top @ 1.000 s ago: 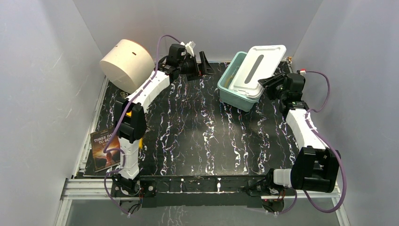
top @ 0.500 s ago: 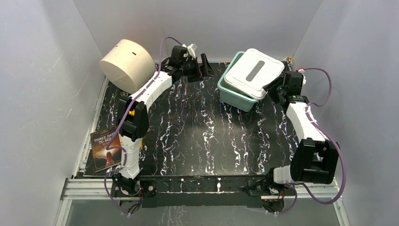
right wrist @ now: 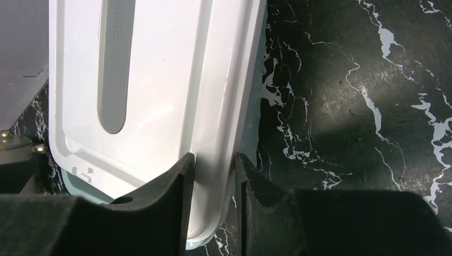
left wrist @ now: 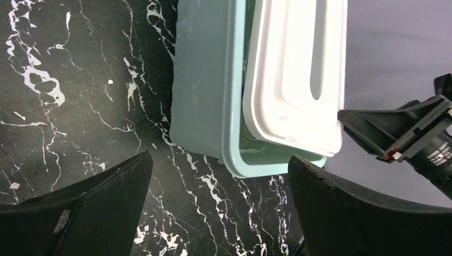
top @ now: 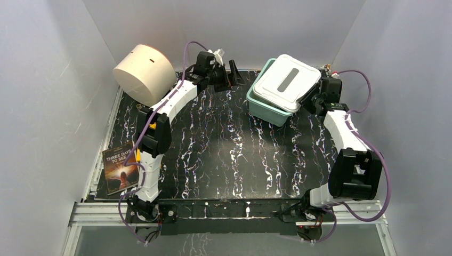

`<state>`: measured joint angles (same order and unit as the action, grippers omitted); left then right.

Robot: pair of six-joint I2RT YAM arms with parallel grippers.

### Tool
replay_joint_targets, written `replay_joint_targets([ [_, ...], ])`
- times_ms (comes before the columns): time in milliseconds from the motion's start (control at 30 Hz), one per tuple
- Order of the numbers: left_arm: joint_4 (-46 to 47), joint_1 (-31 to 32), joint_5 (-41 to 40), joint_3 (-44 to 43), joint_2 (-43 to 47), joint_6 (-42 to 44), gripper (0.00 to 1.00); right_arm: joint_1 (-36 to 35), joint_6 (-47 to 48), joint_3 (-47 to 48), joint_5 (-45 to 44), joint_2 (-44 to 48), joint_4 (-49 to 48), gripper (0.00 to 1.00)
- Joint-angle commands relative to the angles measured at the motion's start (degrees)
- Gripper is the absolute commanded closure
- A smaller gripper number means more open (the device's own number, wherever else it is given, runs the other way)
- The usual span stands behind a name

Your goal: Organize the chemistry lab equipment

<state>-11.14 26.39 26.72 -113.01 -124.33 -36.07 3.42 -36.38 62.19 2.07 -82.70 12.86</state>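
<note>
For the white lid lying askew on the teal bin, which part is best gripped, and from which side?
Grip the white lid by the raised border along its right-hand long edge, coming in from the right. The panel looks too broad to span, but that narrow border fits between the jaws. The right end effector straddles it there.

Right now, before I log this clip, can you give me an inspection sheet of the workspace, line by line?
Surface: black marbled table, white veins.
Job's things: nothing seen clearly; the inside of the teal bin is mostly hidden under its white lid, which lies askew.
Clutter: cream cylinder at the rear left; book at the near left edge.
End effectors: left end effector open, empty, facing the bin; right end effector clamped on the lid's rim.
Cables: purple cables run along both arms.
Surroundings: grey walls on three sides.
</note>
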Motion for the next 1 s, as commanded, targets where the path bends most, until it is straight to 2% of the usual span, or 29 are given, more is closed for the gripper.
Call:
replay_joint_targets([
  [0,0.38,0.33,-0.35,-2.49,-0.52,0.31,0.02,0.28,4.81,4.32,2.95,-1.04,0.21,0.66],
  [133,0.4,0.33,-0.64,-2.51,-0.97,0.3,0.02,0.22,7.64,4.89,4.54,-2.16,1.25,0.74],
  [300,0.38,0.44,-0.64,-2.13,-1.09,0.22,0.02,0.2,9.4,5.11,6.77,-2.67,1.1,0.77],
  [667,0.63,1.7,0.21,-1.96,-1.63,-0.26,0.02,0.27,5.44,6.53,10.37,-3.01,2.09,0.73],
  [867,1.2,2.54,0.77,-2.12,-2.42,-0.55,0.02,0.27,6.4,5.8,10.06,-1.43,2.6,0.71],
  [967,1.36,2.69,0.81,-2.21,-2.94,-0.83,0.02,0.25,7.55,5.05,9.82,-0.84,2.71,0.66],
])
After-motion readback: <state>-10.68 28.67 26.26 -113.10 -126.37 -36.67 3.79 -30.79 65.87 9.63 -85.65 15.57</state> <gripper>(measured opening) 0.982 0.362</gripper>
